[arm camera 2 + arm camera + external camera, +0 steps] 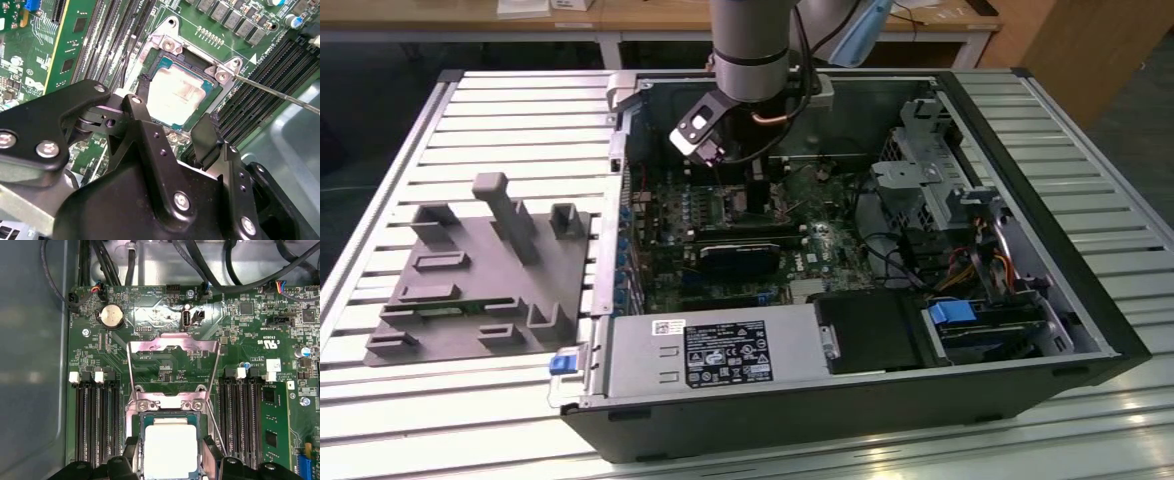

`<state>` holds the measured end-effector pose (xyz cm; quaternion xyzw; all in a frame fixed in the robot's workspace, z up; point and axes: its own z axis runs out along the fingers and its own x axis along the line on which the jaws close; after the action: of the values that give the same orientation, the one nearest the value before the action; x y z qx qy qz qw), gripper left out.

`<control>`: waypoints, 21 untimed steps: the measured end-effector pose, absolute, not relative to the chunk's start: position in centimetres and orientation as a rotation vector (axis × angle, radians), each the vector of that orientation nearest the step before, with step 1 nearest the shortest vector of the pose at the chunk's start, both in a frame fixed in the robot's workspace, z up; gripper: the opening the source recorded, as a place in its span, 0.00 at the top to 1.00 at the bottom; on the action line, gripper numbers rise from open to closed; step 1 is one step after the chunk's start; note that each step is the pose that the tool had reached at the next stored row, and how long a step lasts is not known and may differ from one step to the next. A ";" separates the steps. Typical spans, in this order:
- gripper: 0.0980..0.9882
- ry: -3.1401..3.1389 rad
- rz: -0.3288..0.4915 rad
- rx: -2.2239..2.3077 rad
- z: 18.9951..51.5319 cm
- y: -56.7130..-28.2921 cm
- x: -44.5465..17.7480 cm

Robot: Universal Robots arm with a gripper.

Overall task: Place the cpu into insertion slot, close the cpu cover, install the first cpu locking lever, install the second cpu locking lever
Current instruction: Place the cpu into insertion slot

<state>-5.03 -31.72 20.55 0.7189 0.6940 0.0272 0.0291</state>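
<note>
First wrist view: cpu (170, 452) (in the insertion slot (170, 419)) sits inside spread claw (170, 466).

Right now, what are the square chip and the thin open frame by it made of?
Probably metal: the cpu has a smooth silver-grey top glaring white. Likely thin bare sheet metal: the cpu cover is shiny, catching pinkish light.

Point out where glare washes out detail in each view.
First wrist view: the cpu is blown out white on top, and the cpu cover carries a pinkish sheen. Second wrist view: the cpu glares white too. Exterior view: the slatted table shows bright reflections.
</note>
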 end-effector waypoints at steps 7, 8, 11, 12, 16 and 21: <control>0.58 2.141 0.084 2.218 20.6 -31.7 -5.0; 0.64 2.141 0.084 2.218 20.6 -31.7 -5.0; 0.78 2.141 0.084 2.218 20.6 -31.7 -5.0; 0.84 2.141 0.084 2.218 20.6 -31.7 -5.0; 1.00 2.141 0.084 2.218 20.6 -31.7 -5.0; 1.00 2.141 0.084 2.218 21.0 -31.7 -5.0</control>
<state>-5.03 -31.73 21.03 0.7189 0.6940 0.0273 0.0289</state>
